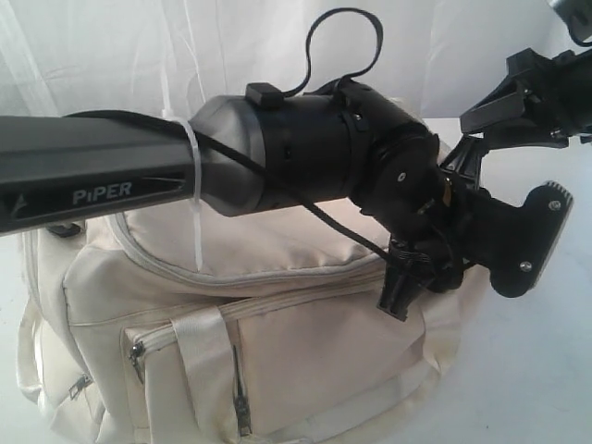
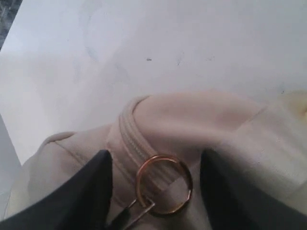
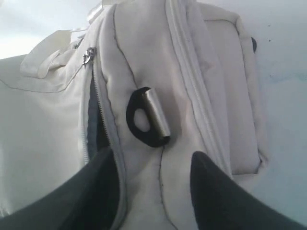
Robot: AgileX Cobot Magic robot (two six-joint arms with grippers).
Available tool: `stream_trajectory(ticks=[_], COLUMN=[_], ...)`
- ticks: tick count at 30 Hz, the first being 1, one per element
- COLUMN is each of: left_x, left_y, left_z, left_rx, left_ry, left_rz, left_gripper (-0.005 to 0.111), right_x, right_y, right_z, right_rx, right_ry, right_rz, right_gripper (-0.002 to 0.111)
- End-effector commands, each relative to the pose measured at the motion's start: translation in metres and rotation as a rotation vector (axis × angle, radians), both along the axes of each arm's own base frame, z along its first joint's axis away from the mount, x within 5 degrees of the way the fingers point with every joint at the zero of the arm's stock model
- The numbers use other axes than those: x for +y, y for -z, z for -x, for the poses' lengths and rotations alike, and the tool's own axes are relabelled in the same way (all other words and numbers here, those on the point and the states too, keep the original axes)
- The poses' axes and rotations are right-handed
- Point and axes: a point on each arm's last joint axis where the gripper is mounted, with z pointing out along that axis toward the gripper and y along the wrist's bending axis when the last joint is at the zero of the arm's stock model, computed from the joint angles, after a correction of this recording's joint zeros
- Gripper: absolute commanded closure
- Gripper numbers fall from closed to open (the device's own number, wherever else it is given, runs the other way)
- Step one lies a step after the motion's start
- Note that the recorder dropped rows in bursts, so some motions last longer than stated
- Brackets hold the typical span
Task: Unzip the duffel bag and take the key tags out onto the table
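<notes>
The cream-white duffel bag (image 1: 305,361) lies on the white table (image 1: 536,370), under the left arm. My left gripper (image 2: 154,153) is open over the bag's top zipper (image 2: 129,139). A copper-coloured ring (image 2: 163,184) on the zipper pull lies between the fingers, not pinched. In the exterior view the left gripper (image 1: 467,259) hangs at the bag's right end. My right gripper (image 3: 152,153) is open, straddling the bag's fabric just below a black strap ring (image 3: 144,120). A zipper gap (image 3: 96,129) beside it shows grey lining. The key tags are hidden.
The left arm (image 1: 111,166) crosses the whole exterior view and covers the bag's top. The right gripper (image 1: 509,102) hovers at the upper right. A closed side pocket (image 1: 185,370) with grey zippers faces the camera. Bare table (image 2: 144,48) extends beyond the bag's end.
</notes>
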Motion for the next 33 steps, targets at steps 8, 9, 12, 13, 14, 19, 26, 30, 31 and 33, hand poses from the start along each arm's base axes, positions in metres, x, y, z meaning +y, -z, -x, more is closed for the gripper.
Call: stream_trajectory(ticks=[8,9,12,13,14,19,26,30,31,33], left_x=[0.014,0.014,0.015,0.015,0.015,0.015,0.014,0.014,0.015,0.016], left_y=[0.005,0.005,0.005,0.005,0.005,0.005,0.003,-0.013,-0.016,-0.027], left_z=[-0.009,-0.008,-0.008,-0.008,-0.008,-0.009,-0.008,0.002,0.003,0.009], left_rx=[0.049,0.051,0.051,0.052,0.052,0.046,0.04,0.026,0.023,0.025], left_ry=[-0.101,-0.102,-0.102,-0.102,-0.102,-0.101,-0.098,-0.08,-0.078,-0.077], left_rz=[-0.089,-0.093,-0.098,-0.098,-0.098,-0.096,-0.092,-0.055,-0.048,-0.02], left_gripper=[0.048,0.048,0.051,0.053,0.058,0.083,0.107,0.107,0.107,0.107], right_x=[-0.003,-0.003,-0.003,-0.003,-0.003,-0.003,-0.003,-0.003,-0.003,-0.002], right_y=[-0.005,-0.005,-0.005,-0.005,-0.005,-0.005,-0.005,-0.005,-0.005,-0.005], right_z=[0.001,0.001,0.001,0.001,0.001,0.001,0.001,0.001,0.001,0.002], right_rx=[-0.008,-0.008,-0.006,-0.006,-0.006,-0.005,-0.005,-0.005,-0.005,0.0], right_ry=[0.007,0.007,0.008,0.008,0.008,0.009,0.009,0.009,0.01,0.003], right_rz=[-0.003,-0.003,-0.004,-0.004,-0.004,-0.004,-0.004,-0.004,-0.007,-0.009], right_gripper=[0.061,0.061,0.061,0.061,0.061,0.061,0.061,0.061,0.061,0.061])
